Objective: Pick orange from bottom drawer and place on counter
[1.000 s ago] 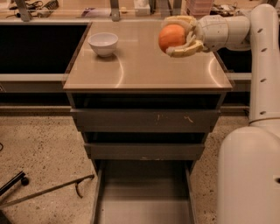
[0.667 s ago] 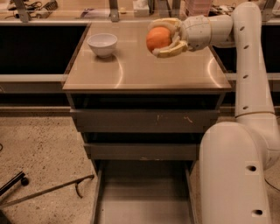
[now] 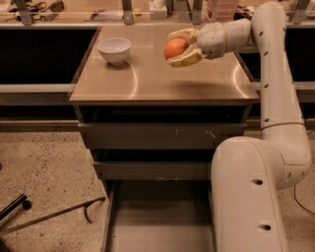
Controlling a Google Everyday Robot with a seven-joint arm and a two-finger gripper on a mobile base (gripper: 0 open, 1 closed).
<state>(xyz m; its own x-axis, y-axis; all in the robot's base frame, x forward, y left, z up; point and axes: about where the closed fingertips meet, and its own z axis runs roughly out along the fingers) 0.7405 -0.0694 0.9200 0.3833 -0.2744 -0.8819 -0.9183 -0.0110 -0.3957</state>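
Note:
My gripper (image 3: 178, 48) is shut on the orange (image 3: 174, 48), a small round orange fruit, and holds it in the air above the middle of the glossy beige counter (image 3: 162, 78). The arm reaches in from the right side of the frame. The bottom drawer (image 3: 157, 221) stands pulled out below the cabinet, and its grey floor shows nothing on it. The two shorter grey drawers (image 3: 157, 135) above it are shut.
A white bowl (image 3: 114, 50) stands on the counter's far left. A cluttered ledge with metal posts (image 3: 128, 12) runs behind the counter. My white base (image 3: 248, 197) fills the lower right beside the open drawer. A dark rod (image 3: 54, 214) lies on the speckled floor at left.
My gripper has carried the orange to the left, from over the counter's right part towards its middle. The arm has swung with it.

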